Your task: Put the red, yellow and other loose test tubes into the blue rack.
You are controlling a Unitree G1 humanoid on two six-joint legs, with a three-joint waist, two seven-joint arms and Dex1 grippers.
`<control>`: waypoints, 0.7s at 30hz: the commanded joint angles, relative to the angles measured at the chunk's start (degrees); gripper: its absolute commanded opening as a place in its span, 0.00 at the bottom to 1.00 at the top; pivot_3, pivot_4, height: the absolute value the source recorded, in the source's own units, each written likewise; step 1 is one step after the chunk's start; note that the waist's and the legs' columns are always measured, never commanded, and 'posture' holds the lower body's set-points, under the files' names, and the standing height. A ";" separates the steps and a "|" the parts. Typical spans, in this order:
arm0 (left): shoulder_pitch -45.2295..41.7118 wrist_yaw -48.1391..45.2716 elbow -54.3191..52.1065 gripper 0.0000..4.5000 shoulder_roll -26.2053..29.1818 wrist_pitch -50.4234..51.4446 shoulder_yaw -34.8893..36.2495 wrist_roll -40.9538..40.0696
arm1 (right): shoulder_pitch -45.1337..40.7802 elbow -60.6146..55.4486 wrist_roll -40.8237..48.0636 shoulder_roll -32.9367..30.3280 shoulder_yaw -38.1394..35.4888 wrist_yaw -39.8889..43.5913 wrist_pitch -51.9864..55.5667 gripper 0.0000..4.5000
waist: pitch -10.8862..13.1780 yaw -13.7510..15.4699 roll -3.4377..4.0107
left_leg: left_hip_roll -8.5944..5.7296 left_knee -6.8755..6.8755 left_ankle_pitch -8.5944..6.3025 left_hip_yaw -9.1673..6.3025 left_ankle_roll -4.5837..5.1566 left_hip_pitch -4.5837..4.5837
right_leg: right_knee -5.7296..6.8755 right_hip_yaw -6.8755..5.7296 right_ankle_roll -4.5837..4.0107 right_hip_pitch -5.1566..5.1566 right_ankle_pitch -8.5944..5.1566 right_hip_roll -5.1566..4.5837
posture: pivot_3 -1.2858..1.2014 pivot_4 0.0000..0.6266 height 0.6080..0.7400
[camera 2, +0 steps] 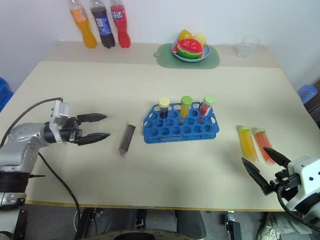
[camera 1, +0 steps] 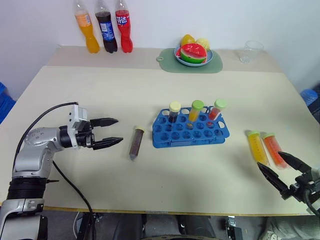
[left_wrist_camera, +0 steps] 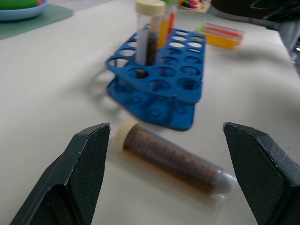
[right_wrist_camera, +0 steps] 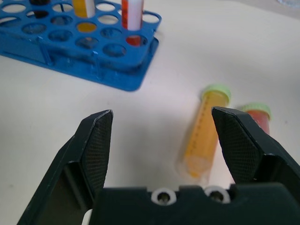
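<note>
The blue rack (camera 1: 190,133) stands mid-table with three capped tubes upright in its back row. A dark brown loose test tube (camera 1: 136,142) with a pale-yellow cap lies flat just left of the rack. My left gripper (camera 1: 119,131) hovers open a short way left of that tube, pointing at it, nothing between its fingers (left_wrist_camera: 89,154). At the right, a yellow tube (camera 1: 257,147) and a red-orange tube (camera 1: 274,150), both green-capped, lie side by side. My right gripper (camera 1: 269,160) is open just in front of them, apart from both; the wrist view shows the yellow tube (right_wrist_camera: 204,136) ahead of it.
Three tall soda bottles (camera 1: 104,27) stand at the far left by the wall. A fruit plate (camera 1: 194,55) on a green mat and a clear cup (camera 1: 251,51) sit at the back. The table's front edge (camera 1: 165,211) runs close below my right gripper.
</note>
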 commanded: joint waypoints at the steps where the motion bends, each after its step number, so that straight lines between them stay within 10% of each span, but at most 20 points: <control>1: 0.57 -0.84 -1.40 0.88 0.05 -0.87 -0.37 0.24 | 0.04 1.56 -0.67 -0.32 -2.48 1.27 -2.52 0.82 | 0.00 0.00 0.00 | 0.00 0.00 0.00 0.00 0.00 0.00 | 0.00 0.00 0.00 0.00 0.00 0.00 | 0.52 0.24 1.00; 21: -7.30 -9.86 1.76 0.88 -2.61 -3.06 -4.46 -0.08 | -8.92 4.36 0.95 -4.21 -1.09 -0.92 3.53 0.82 | 0.01 0.01 -0.01 | -0.06 0.02 0.01 0.03 0.01 0.00 | 0.02 0.03 0.00 0.00 0.00 0.02 | 0.52 0.24 1.00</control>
